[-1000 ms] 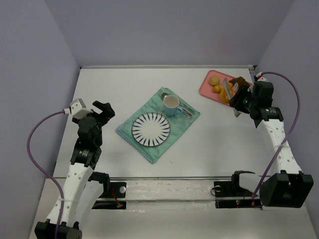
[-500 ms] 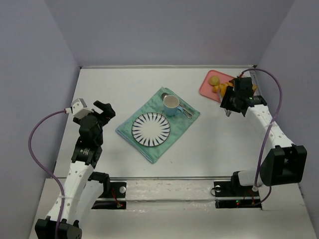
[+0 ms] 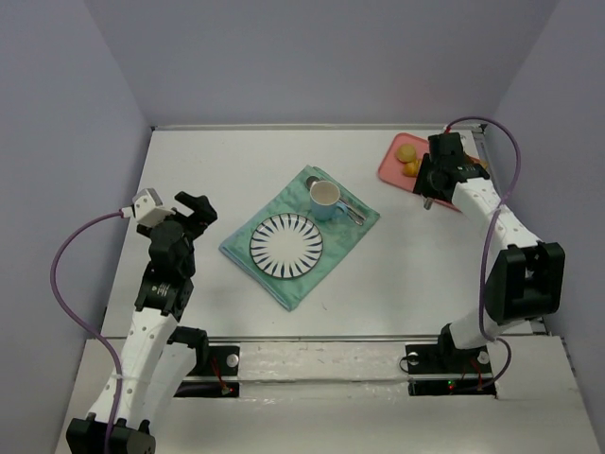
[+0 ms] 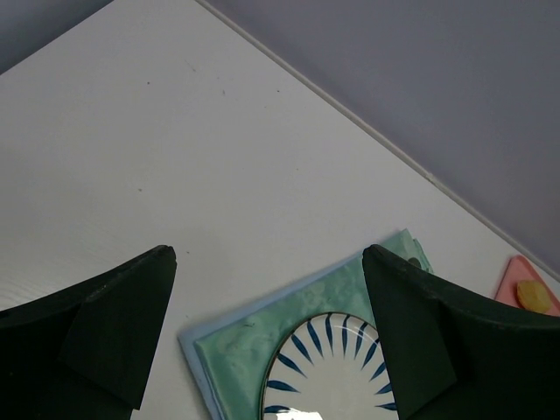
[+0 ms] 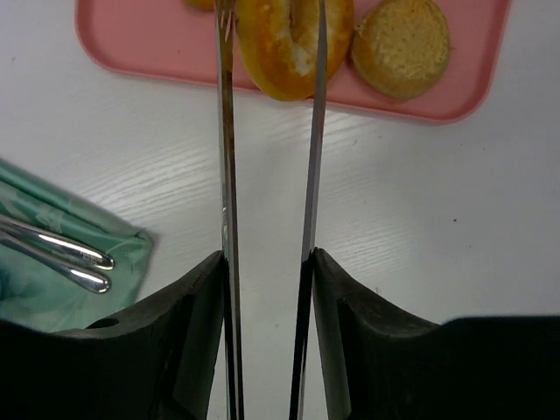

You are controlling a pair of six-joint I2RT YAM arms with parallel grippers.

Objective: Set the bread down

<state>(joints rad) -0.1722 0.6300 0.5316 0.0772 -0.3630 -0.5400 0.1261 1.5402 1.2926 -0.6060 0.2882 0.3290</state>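
In the right wrist view my right gripper [image 5: 267, 289] is shut on a pair of metal tongs [image 5: 226, 175]. The two thin blades reach forward to a ring-shaped bread [image 5: 278, 52] over the pink tray [image 5: 140, 52]. One blade lies at the ring's left edge and the other crosses its right side. I cannot tell whether the bread is lifted. A round bun [image 5: 402, 45] lies to its right. From above, the right gripper [image 3: 428, 180] hangs over the tray's [image 3: 389, 168] middle. My left gripper [image 3: 197, 208] is open and empty at the table's left.
A green napkin [image 3: 293, 291] lies mid-table with a blue-striped plate [image 3: 285, 244], a cup [image 3: 326, 197] and spoons [image 3: 354, 210] on it. Two yellow pieces [image 3: 407, 152] lie on the tray. The back wall runs close behind the tray.
The right arm has swung left and toward the back, carrying the gripper and tongs from the tray's right side to its middle. The left arm has not moved.
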